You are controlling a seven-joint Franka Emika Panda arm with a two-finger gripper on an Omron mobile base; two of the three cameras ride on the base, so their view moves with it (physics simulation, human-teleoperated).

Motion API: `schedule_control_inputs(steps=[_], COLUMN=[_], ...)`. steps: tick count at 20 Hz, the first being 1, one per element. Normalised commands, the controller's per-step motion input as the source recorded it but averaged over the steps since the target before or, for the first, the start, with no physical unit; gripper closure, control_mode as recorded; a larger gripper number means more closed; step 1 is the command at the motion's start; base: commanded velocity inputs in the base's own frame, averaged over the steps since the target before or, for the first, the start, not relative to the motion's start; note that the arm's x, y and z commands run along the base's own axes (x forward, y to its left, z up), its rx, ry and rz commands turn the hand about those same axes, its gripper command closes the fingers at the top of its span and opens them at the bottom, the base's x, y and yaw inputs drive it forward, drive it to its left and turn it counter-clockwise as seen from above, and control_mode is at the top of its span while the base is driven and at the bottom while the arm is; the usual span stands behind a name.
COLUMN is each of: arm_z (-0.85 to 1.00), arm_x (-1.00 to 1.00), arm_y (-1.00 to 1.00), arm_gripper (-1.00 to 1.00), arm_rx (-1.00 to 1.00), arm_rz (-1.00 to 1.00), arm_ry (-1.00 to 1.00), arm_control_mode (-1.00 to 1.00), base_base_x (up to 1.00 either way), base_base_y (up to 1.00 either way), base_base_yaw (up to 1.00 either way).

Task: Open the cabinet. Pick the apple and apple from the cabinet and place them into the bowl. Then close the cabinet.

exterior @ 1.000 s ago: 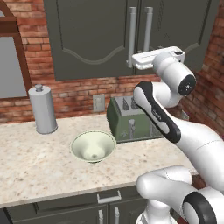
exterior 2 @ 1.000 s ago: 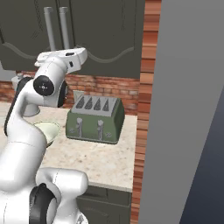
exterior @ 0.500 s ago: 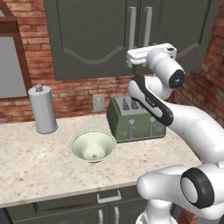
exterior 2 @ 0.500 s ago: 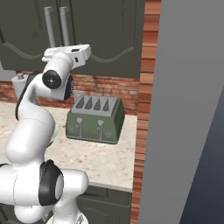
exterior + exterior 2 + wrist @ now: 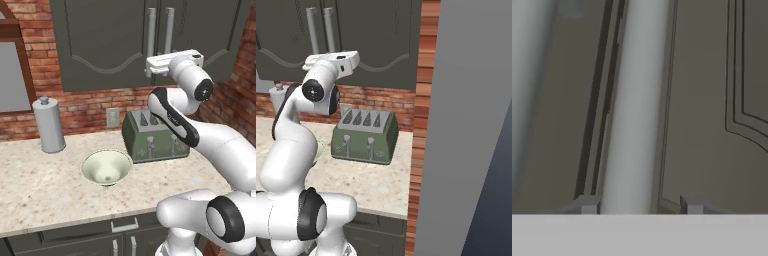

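Two silver bar handles are running down the cabinet [image 5: 100, 45] doors, and the pincer [image 5: 639, 205] is sitting at the lower end of one of them, the handle [image 5: 632, 105] passing straight between its fingertips [image 5: 588, 204]. The tips are standing close on either side of the bar, but whether they are actually pressing on it I cannot tell. Both doors are staying shut, so the apples are lying hidden behind them. The risk from here, as I judge it, is pulling before the grip is firm: the tips could be slipping off the smooth bar, or a straight pull could be fighting the door's hinge arc. The bowl [image 5: 106, 167] is waiting well below the pincer and off to its side on the counter [image 5: 40, 185], holding nothing, beside the toaster [image 5: 152, 137].
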Motion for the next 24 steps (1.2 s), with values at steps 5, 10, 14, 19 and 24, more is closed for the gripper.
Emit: schedule_control_inputs(steps=[5, 10, 14, 19, 24], arm_z=[0.00, 0.05, 0.31, 0.42, 0.31], arm_x=[0.00, -0.04, -0.50, -0.73, -0.79], arm_y=[0.00, -0.10, -0.62, -0.87, -0.98], arm_gripper=[1.00, 1.00, 1.00, 1.00, 1.00], arm_rx=[0.00, 0.00, 0.06, 0.12, 0.13], arm_rz=[0.00, 0.00, -0.01, -0.04, -0.05], arm_ry=[0.00, 0.00, 0.00, 0.00, 0.00], arm_control_mode=[-1.00, -1.00, -1.00, -1.00, -1.00], base_base_x=[0.00, 0.00, 0.00, 0.00, 0.00], base_base_y=[0.00, 0.00, 0.00, 0.00, 0.00], base_base_yaw=[0.00, 0.00, 0.00, 0.00, 0.00])
